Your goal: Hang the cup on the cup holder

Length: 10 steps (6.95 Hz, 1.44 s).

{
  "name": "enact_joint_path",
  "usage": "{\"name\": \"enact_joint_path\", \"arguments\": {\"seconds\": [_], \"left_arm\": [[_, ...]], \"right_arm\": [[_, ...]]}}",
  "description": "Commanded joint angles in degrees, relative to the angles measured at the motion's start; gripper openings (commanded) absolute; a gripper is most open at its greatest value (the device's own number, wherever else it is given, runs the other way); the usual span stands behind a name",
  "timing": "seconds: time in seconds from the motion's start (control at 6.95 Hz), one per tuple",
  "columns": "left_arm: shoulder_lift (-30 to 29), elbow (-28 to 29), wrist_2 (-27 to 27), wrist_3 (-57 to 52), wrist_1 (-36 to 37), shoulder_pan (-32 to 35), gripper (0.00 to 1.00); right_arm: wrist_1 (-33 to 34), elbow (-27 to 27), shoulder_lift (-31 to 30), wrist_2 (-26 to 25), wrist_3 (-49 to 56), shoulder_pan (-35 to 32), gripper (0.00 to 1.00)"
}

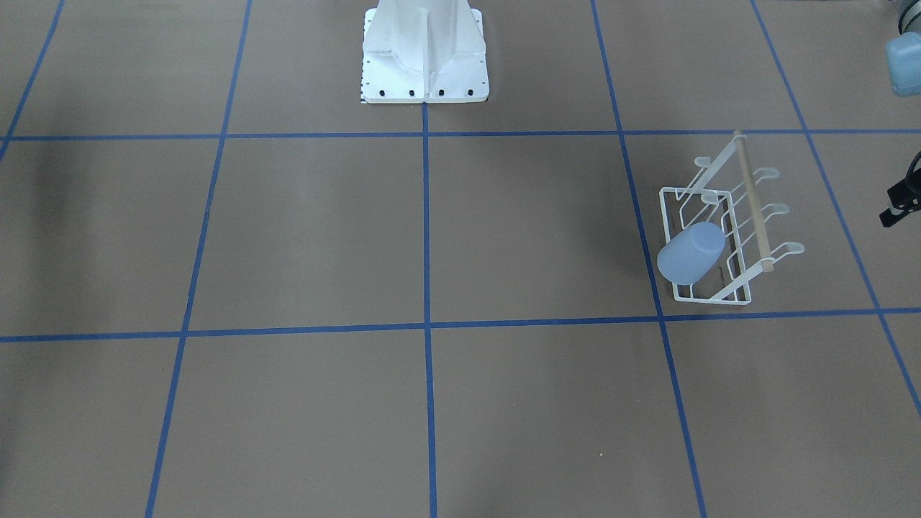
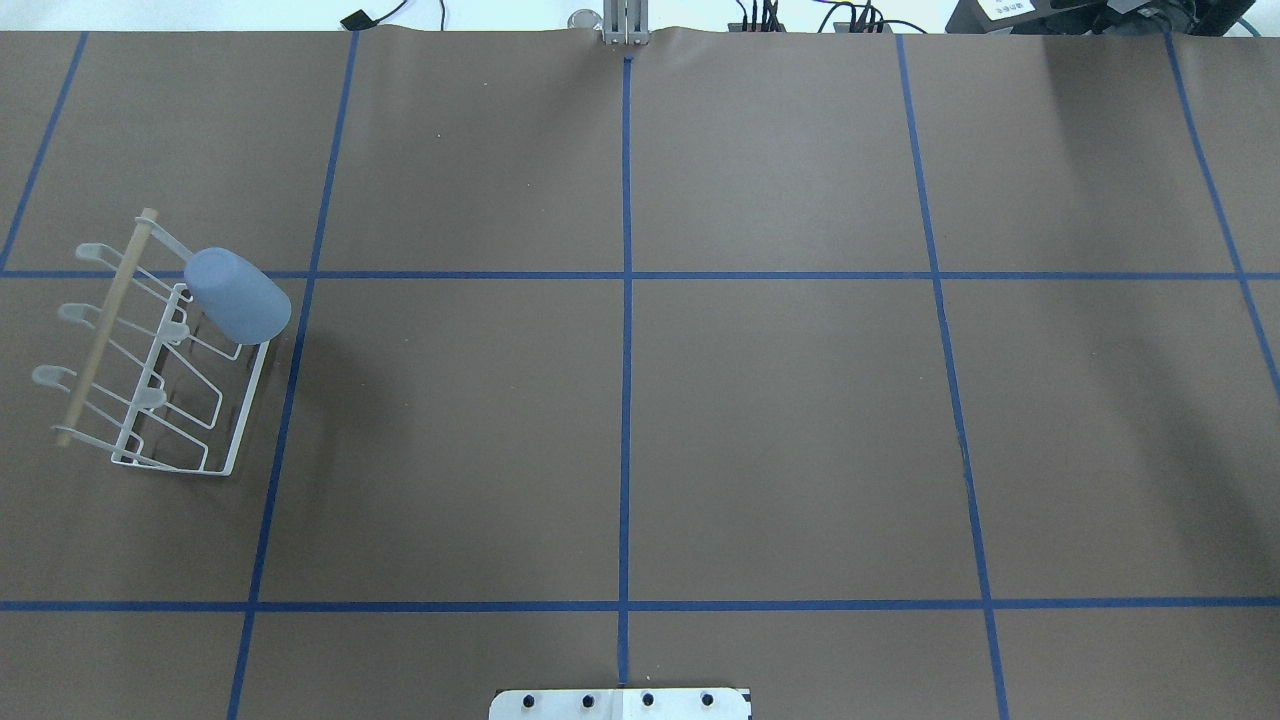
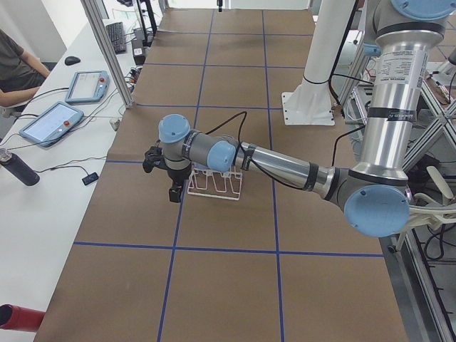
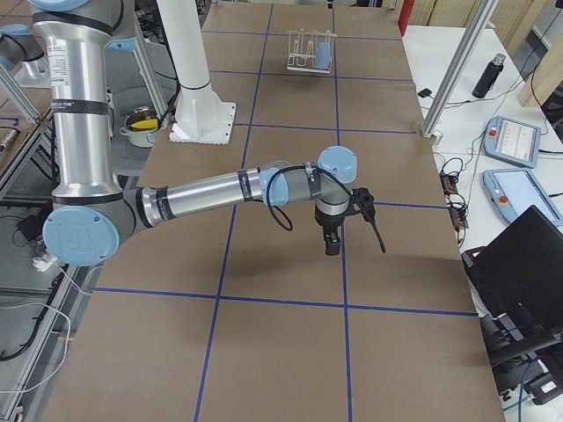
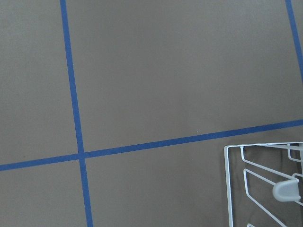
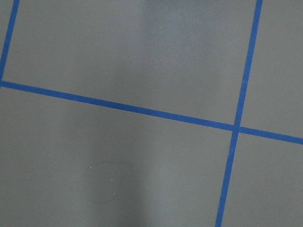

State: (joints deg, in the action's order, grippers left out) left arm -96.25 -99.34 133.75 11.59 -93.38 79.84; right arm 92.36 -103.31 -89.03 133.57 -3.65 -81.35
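The pale blue cup sits tilted over a prong of the white wire cup holder, at its far end, on the side toward the table's middle. Both also show in the front view, cup and holder, and small in the right view. My left gripper hangs beside the holder, toward the table's left end, apart from the cup; only a black edge of it shows in the front view. My right gripper hangs over bare table on the right. Both are wide open.
The white robot pedestal stands at the table's middle near edge. The left wrist view catches a corner of the holder's base. Beyond the far edge is a desk with tablets, a black bottle and a seated person.
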Motion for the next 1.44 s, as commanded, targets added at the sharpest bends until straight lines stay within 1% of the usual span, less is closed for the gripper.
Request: {"name": "enact_joint_path", "arguments": {"seconds": [0.0,0.29,0.43,0.58,0.72,1.29], "left_arm": [[0.44,-0.85,0.02,-0.6,0.13,0.14,0.99],[0.36,-1.21,-0.5,-2.43,-0.31,0.14,0.99],[0.53,-1.03,-0.59,-7.76,-0.14,0.23,0.99],[0.62,-0.86,-1.46,-8.86,-0.14,0.32,0.99],[0.53,-0.68,-2.17,-9.74,0.04,0.32,0.99],[0.36,0.28,-2.0,-9.48,0.13,0.06,0.99]], "right_arm": [[-0.08,0.83,-0.18,-0.15,0.74,-0.04,1.0],[-0.08,0.83,-0.53,-0.41,0.66,-0.04,1.0],[-0.08,0.83,0.0,-2.68,0.83,-0.04,1.0],[-0.08,0.75,0.17,-2.88,0.75,0.14,1.0],[0.01,0.92,0.35,-2.79,0.75,0.92,1.0],[-0.08,1.1,0.53,-2.88,0.75,0.93,1.0]]}}
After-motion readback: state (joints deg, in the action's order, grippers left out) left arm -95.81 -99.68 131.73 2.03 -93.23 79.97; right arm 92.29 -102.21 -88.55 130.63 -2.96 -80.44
